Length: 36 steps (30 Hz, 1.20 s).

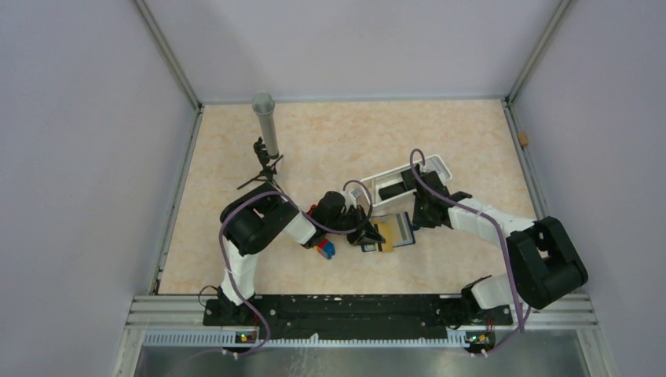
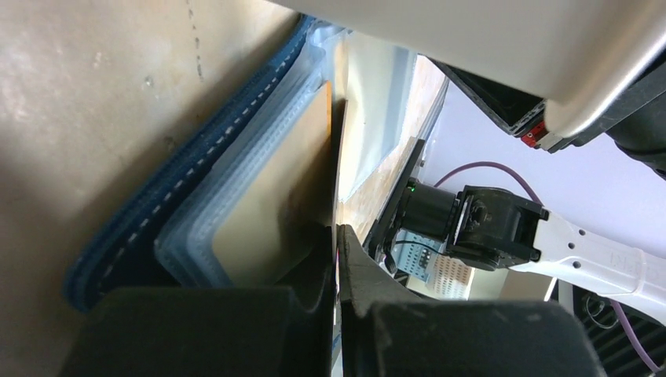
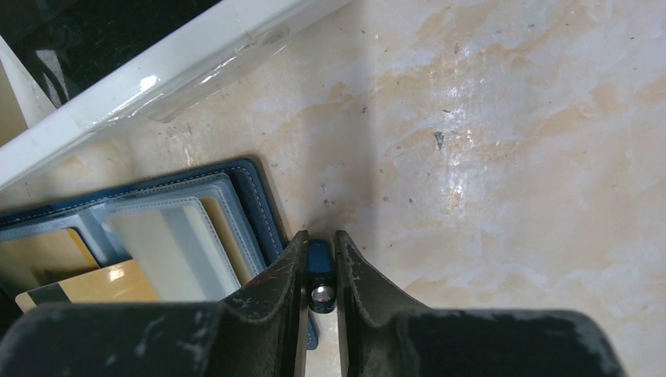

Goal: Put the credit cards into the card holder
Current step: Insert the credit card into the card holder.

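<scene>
The left pincer (image 2: 336, 232) is clamped on the yellow-gold card (image 2: 271, 196), whose leading edge sits in a pale slot (image 2: 192, 232) of the card holder (image 2: 133, 228), open on the surface (image 3: 510, 118) just rightward. Farther off, the right pincer (image 3: 320, 243) grips its snap tab (image 3: 318, 271).

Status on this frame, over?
Left gripper shut on gold card, at card holder slots. Right gripper shut on holder's snap tab. White tray beside, not blocking.
</scene>
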Each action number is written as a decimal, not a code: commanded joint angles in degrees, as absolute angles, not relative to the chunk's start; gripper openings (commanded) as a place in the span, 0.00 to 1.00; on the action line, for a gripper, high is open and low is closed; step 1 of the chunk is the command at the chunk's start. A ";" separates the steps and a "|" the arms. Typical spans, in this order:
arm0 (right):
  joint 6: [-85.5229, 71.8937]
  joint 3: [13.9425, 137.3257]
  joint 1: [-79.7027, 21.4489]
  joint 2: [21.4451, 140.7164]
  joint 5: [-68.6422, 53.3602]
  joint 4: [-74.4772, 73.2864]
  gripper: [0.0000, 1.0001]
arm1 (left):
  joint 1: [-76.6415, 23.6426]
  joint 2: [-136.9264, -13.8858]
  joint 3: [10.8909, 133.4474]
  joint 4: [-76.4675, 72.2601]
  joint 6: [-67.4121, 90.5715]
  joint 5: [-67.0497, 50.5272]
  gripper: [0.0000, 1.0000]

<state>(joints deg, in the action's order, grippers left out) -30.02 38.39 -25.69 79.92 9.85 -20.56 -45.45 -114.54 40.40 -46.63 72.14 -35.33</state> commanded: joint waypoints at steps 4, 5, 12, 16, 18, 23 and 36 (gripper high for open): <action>-29.59 37.18 -25.42 82.08 12.41 -24.65 0.06 | -44.44 -116.34 40.71 -51.15 73.58 -33.99 0.00; -29.66 37.25 -25.45 81.97 12.54 -24.75 0.06 | -44.20 -116.17 40.55 -51.11 73.57 -33.74 0.00; -29.87 37.60 -25.41 81.36 12.80 -25.79 0.06 | -43.63 -116.83 41.16 -50.83 73.33 -33.82 0.00; -29.88 37.69 -25.40 81.34 12.91 -25.96 0.06 | -43.33 -116.82 41.90 -48.67 72.03 -34.02 0.00; -29.81 37.79 -25.40 81.43 13.05 -25.99 0.06 | -43.37 -117.10 42.51 -48.29 71.94 -34.38 0.00; -29.82 37.95 -25.40 81.61 13.23 -26.17 0.06 | -43.41 -117.25 43.39 -46.85 71.37 -34.79 0.00; -29.75 38.07 -25.42 81.65 13.19 -26.24 0.06 | -44.09 -119.08 45.51 -47.99 71.63 -36.31 0.00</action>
